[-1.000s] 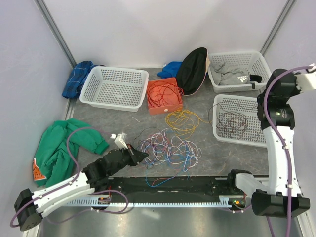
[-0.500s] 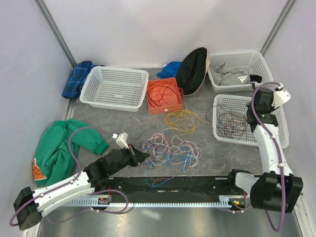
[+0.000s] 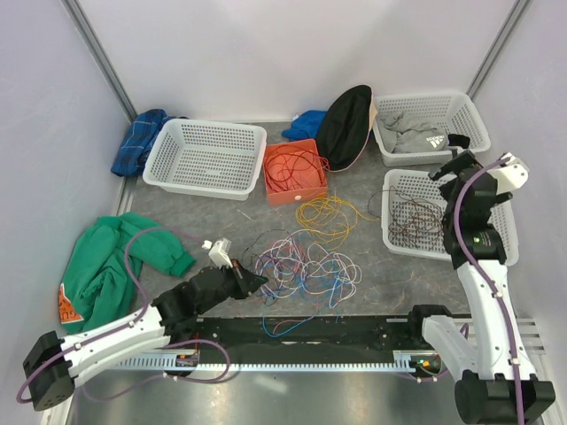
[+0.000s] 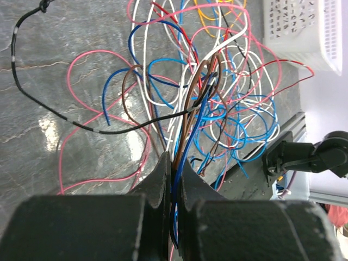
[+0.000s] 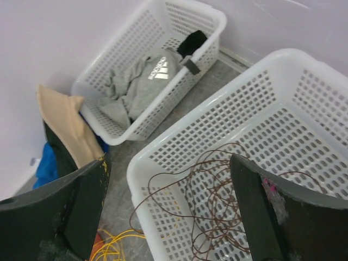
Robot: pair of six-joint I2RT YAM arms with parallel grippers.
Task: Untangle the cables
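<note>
A tangle of thin cables, blue, pink, white, red and brown, lies mid-table. My left gripper sits at its left edge, shut on a few strands. The left wrist view shows blue and brown cables pinched between the jaws of the left gripper. My right gripper hangs wide open over the far rim of a white basket that holds brown cables. From the right wrist, the right gripper holds nothing, with the brown cables below it.
Yellow cables lie behind the tangle. An orange box holds orange cables. A large white basket stands back left; another with grey clothing stands back right. A green garment lies left, and a black rail lines the front.
The right arm has come down from high at the right and now leans over the basket. Its gripper has gone from shut to wide open. The left arm has not moved.
</note>
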